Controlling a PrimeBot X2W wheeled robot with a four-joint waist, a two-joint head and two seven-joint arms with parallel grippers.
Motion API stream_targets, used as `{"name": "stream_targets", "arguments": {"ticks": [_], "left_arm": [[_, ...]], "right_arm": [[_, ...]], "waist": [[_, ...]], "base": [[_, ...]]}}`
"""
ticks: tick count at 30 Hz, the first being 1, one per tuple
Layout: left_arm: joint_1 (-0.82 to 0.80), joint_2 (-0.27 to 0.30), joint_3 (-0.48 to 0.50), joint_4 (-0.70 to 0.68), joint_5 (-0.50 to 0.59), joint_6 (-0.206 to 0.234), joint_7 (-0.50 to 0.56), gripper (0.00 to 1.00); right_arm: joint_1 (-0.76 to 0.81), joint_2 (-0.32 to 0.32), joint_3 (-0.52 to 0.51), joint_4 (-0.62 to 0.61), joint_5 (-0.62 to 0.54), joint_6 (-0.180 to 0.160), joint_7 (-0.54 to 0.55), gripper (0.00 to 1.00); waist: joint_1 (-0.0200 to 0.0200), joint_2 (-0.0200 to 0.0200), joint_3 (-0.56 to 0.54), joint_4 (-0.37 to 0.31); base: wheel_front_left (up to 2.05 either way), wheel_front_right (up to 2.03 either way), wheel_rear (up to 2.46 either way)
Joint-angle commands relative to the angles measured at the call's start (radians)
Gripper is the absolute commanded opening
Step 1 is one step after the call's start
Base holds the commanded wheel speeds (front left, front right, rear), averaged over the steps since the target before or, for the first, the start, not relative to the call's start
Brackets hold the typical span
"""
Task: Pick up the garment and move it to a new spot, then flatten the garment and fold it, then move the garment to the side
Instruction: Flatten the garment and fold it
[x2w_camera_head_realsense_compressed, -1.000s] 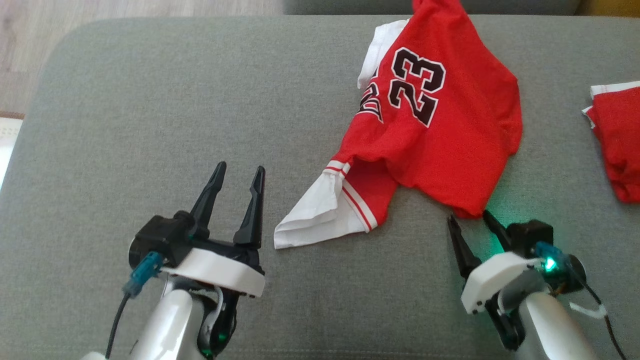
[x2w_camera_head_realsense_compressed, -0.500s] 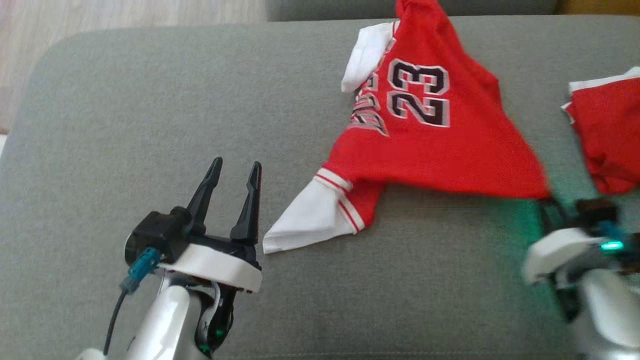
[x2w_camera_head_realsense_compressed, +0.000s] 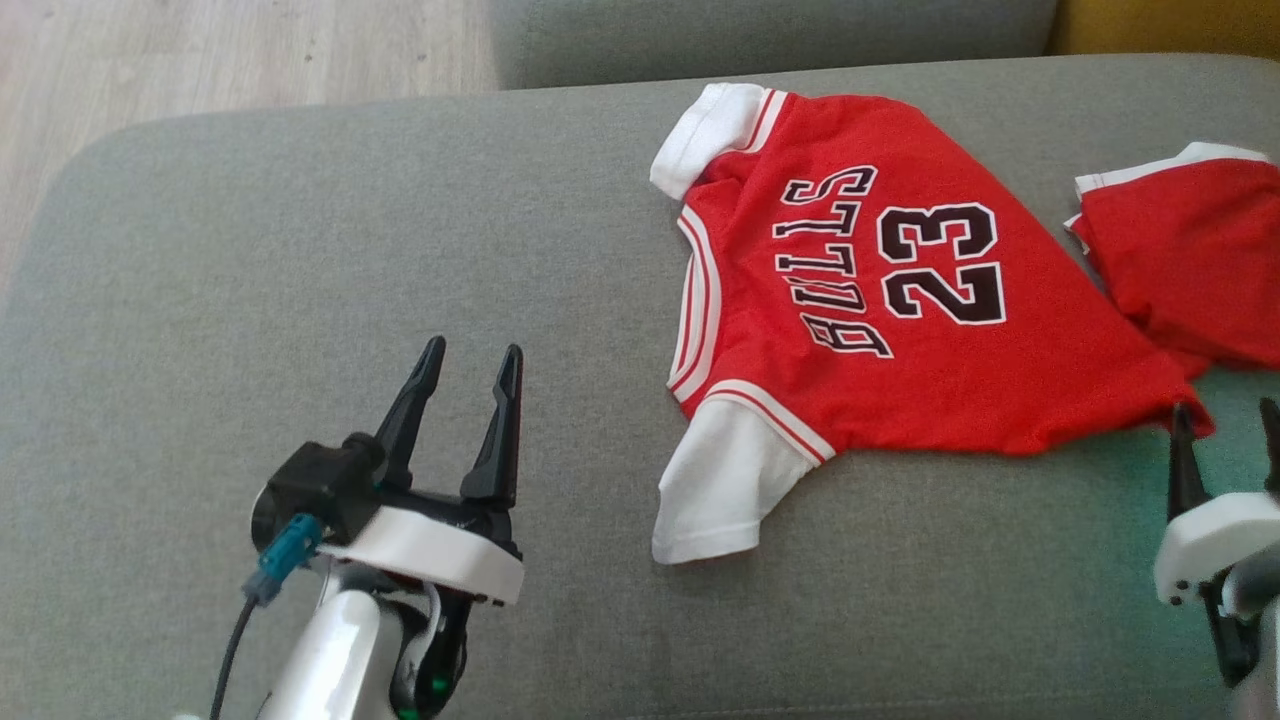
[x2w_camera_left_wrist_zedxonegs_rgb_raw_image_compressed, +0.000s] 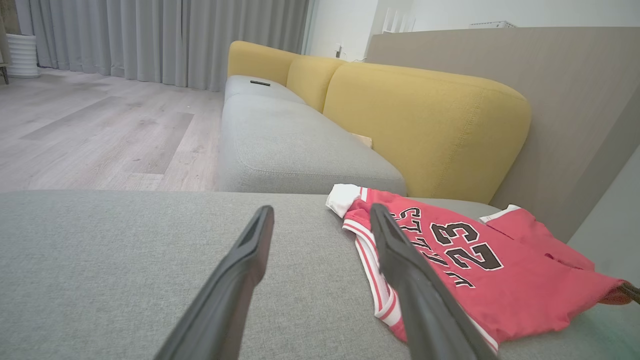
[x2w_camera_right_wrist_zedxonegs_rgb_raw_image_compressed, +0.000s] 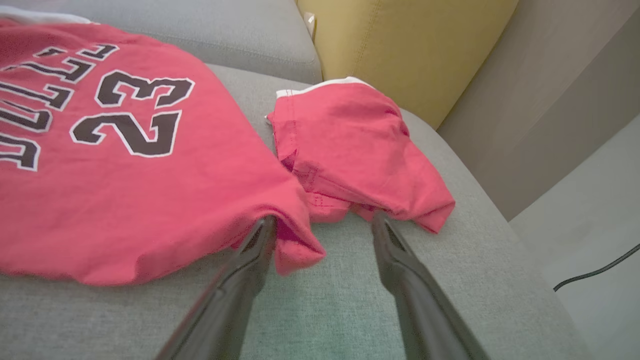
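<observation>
The garment (x2w_camera_head_realsense_compressed: 900, 310) is a red jersey with white sleeves and the print "BULLS 23". It lies spread on the grey sofa cushion (x2w_camera_head_realsense_compressed: 300, 250), collar to the left, hem to the right. My right gripper (x2w_camera_head_realsense_compressed: 1225, 420) stands open at the jersey's near hem corner (x2w_camera_right_wrist_zedxonegs_rgb_raw_image_compressed: 300, 245), which lies loose between the fingers (x2w_camera_right_wrist_zedxonegs_rgb_raw_image_compressed: 250, 270) without being pinched. My left gripper (x2w_camera_head_realsense_compressed: 470, 365) is open over bare cushion to the left of the jersey (x2w_camera_left_wrist_zedxonegs_rgb_raw_image_compressed: 460, 265), holding nothing.
A second red garment (x2w_camera_head_realsense_compressed: 1190, 260), crumpled, lies just right of the jersey (x2w_camera_right_wrist_zedxonegs_rgb_raw_image_compressed: 360, 160), touching its hem. Yellow sofa backrest (x2w_camera_left_wrist_zedxonegs_rgb_raw_image_compressed: 425, 125) rises behind. Another grey seat (x2w_camera_left_wrist_zedxonegs_rgb_raw_image_compressed: 290, 145) adjoins at the back. Wooden floor (x2w_camera_head_realsense_compressed: 200, 70) lies beyond the cushion's left edge.
My right gripper pinched the hem corner, pulled it to the right and opened again. The jersey went from bunched to spread flat. The camera view shifted; the left arm stayed put.
</observation>
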Motion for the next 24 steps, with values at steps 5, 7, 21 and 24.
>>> {"name": "stream_targets", "arguments": {"ticks": [5, 7, 21, 24], "left_arm": [[-0.021, 0.003, 0.038, -0.037, -0.006, 0.003, -0.005, 1.0], [-0.02, 0.003, 0.041, -0.038, -0.007, 0.003, -0.005, 1.0], [-0.159, 0.003, -0.033, 0.119, -0.039, -0.027, -0.005, 1.0], [-0.239, 0.003, -0.102, 0.243, -0.058, -0.041, -0.005, 1.0]], "right_arm": [[0.011, 0.053, 0.017, -0.121, 0.037, -0.001, -0.022, 1.0], [0.021, 0.079, 0.057, -0.161, 0.099, -0.001, -0.039, 1.0], [0.052, 0.115, 0.272, -0.285, 0.335, -0.001, -0.106, 1.0], [0.039, 0.115, 0.277, -0.284, 0.342, -0.001, -0.108, 1.0]], "waist": [[0.0, 0.0, -0.011, -0.013], [0.0, 0.0, -0.012, -0.02], [0.0, 0.0, 0.055, -0.064], [0.0, 0.0, 0.074, -0.082]], "base": [[0.0, 0.0, 0.0], [0.0, 0.0, 0.0], [0.0, 0.0, 0.0], [0.0, 0.0, 0.0]]}}
